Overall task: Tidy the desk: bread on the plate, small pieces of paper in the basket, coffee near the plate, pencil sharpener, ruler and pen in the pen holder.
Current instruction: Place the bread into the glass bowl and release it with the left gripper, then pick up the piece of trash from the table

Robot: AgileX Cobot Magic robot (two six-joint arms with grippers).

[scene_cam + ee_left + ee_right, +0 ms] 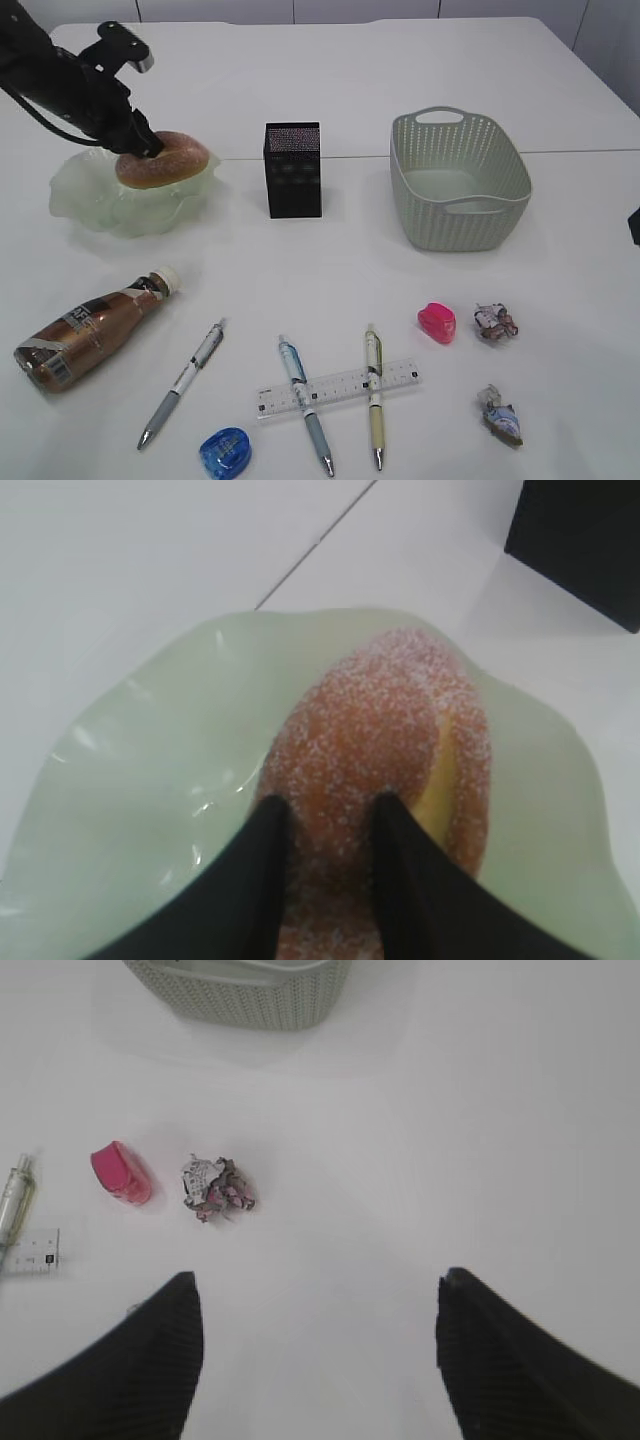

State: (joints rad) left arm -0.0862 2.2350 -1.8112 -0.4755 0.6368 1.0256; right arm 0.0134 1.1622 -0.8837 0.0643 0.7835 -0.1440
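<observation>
The tabletop (400,70) is a wide, plain white surface with a thin seam line running across it behind the basket; beyond its far edge stands a pale panelled wall. Near the far left corner sits the plate (85,195), translucent pale green with a wavy rim, and the bread (175,160) lies in it, sugar-dusted and golden-brown. The left end effector (325,815) has its two dark fingers (255,880) set narrowly on either side of the bun's near end, touching it, and is letting go of the bread in the plate. The pen holder (293,170), a black mesh cup, stands upright toward the far middle of the tabletop, and the basket (455,180) stands to its right, near the far right. The coffee (90,330) lies on its side by the left edge, cap pointing toward the plate. Along the near edge lie three pens (183,385), with the clear ruler (340,387) lying across two of them, a blue pencil sharpener (223,452) at the near edge, and a pink pencil sharpener (437,322) further right. Two small pieces of paper (495,322) rest toward the near right corner, apart from each other. The right end effector (320,1305) hangs over bare tabletop with its jaws wide and nothing between them.
</observation>
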